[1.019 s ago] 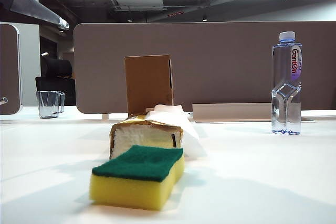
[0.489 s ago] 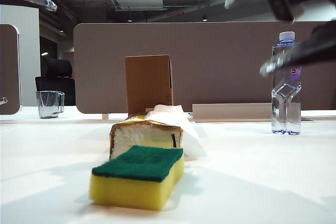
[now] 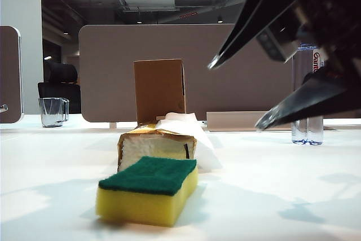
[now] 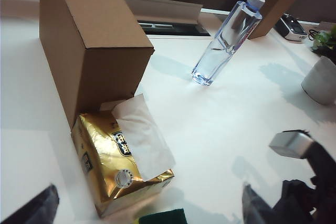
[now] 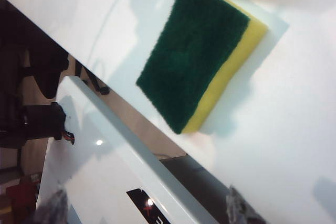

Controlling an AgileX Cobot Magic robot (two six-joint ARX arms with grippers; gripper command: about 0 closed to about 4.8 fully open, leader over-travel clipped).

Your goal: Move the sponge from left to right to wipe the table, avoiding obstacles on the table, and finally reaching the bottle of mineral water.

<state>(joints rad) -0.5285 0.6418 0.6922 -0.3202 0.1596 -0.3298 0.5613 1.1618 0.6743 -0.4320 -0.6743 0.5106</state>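
The sponge (image 3: 148,190) lies untouched; the right hand (image 3: 237,91) (spread wide) is held above it, the left hand (image 4: 149,208) likewise spread. The tissue pack (image 3: 157,146) just behind the sponge could be dragged.

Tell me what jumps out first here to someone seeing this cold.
The right gripper looms dark at the upper right of the exterior view, jaws wide open, in the air and partly hiding the bottle of mineral water. Next is the sponge, yellow with a green top, untouched on the white table front and centre, with the gold tissue pack and the upright cardboard box lined up behind it.
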